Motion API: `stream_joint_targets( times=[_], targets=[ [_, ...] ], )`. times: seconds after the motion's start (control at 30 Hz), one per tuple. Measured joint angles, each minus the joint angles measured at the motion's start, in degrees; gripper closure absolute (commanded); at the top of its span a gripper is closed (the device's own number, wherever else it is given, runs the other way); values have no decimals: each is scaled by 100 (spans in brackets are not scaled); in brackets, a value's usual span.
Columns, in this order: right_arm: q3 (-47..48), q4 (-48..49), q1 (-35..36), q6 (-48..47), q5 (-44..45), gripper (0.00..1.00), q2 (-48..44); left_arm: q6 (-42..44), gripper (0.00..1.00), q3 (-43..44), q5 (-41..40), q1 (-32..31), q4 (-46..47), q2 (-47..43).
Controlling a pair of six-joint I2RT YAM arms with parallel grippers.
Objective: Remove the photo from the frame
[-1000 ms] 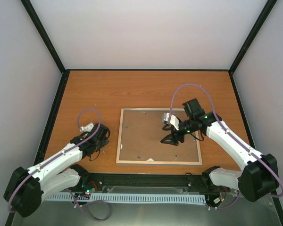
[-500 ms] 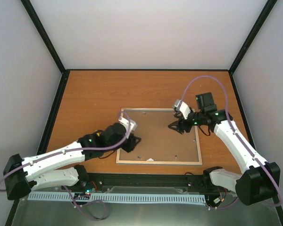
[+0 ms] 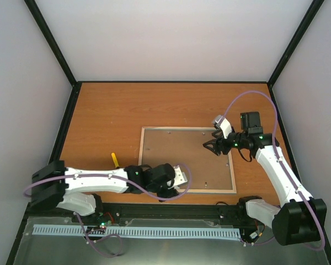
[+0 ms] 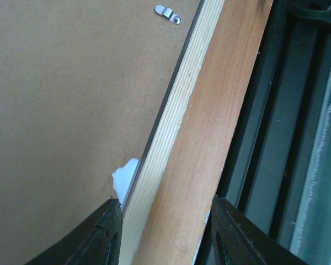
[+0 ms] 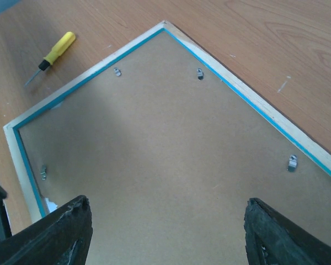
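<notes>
The frame (image 3: 145, 160) lies back-up in the middle of the table, its plain brown backing board (image 3: 179, 154) held by small metal clips (image 5: 292, 162). The photo is hidden under the board; only a small white patch (image 4: 126, 173) shows at a notch by the near rail. My left gripper (image 4: 165, 232) is open low over that near rail (image 4: 171, 127), one finger (image 4: 102, 234) over the board, the other (image 4: 234, 234) over the table's edge. My right gripper (image 5: 168, 226) hangs open above the board's right side (image 3: 211, 146), holding nothing.
A yellow-handled screwdriver (image 3: 115, 159) lies on the table left of the frame, also in the right wrist view (image 5: 54, 55). A black rail (image 4: 265, 138) runs along the table's near edge, close to my left gripper. Grey walls enclose the table.
My left arm has swung from the table left of the frame across to the frame's near edge, uncovering the screwdriver. My right gripper has drawn back toward the frame's right side.
</notes>
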Motion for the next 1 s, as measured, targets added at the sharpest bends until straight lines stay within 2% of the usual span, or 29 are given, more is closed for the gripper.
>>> stream_joint_targets(
  times=[0.17, 0.43, 0.5, 0.6, 0.77, 1.0],
  targets=[
    [0, 13, 0, 2, -90, 26, 2, 387, 63, 466, -15, -2, -11, 883],
    [0, 44, 0, 0, -105, 26, 0, 776, 70, 688, -151, -9, -133, 1672],
    [0, 46, 0, 0, -105, 26, 0, 811, 71, 693, -232, -9, -146, 1755],
    [0, 46, 0, -2, -105, 27, 0, 874, 83, 697, -358, -13, -131, 1836],
    [2, 13, 0, -118, 15, 27, -7, 1200, 97, 765, -426, -57, 17, 1937],
    [205, -575, -2, -894, 774, 27, -417, 1152, 99, 741, -667, -28, 76, 1917]
  ],
)
